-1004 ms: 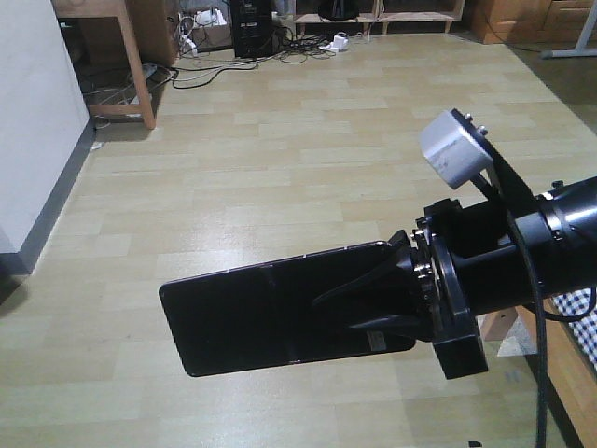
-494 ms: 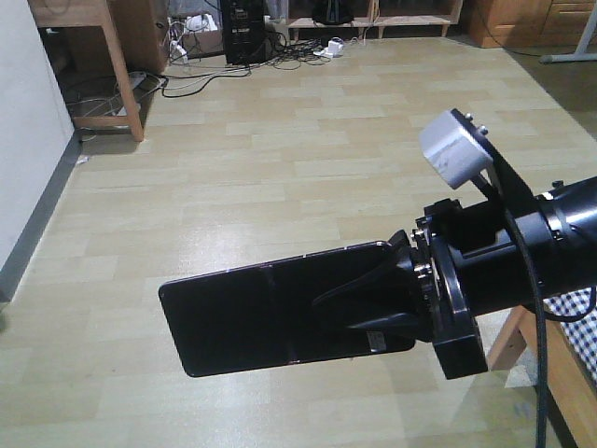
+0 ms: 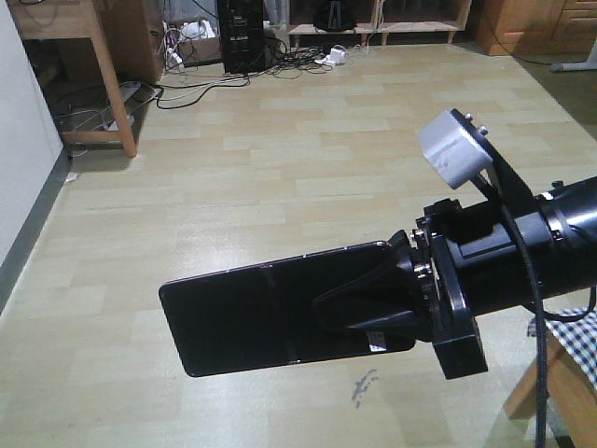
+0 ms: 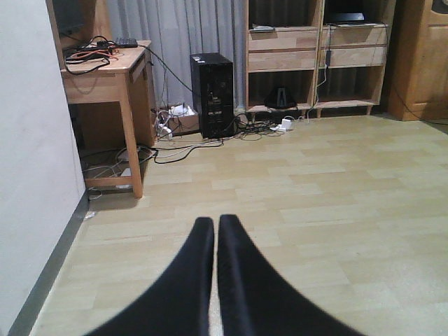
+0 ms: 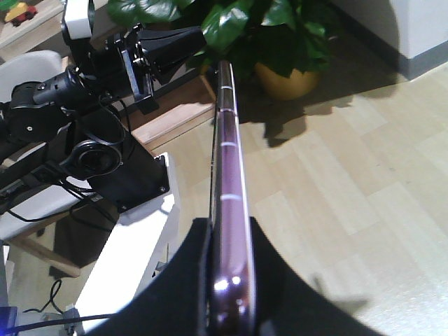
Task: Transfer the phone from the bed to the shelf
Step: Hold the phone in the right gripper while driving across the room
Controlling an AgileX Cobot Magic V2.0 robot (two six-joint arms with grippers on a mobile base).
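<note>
Right gripper (image 3: 362,313) pinches flat glossy black phone (image 3: 247,317) by frame-right end; we judge it stiff, slippery, fragile; left gripper (image 4: 215,234) pressed together, empty.

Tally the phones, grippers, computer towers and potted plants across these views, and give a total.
phone: 1
grippers: 2 (left gripper, right gripper)
black computer tower: 1
potted plant: 1
Total: 5
</note>
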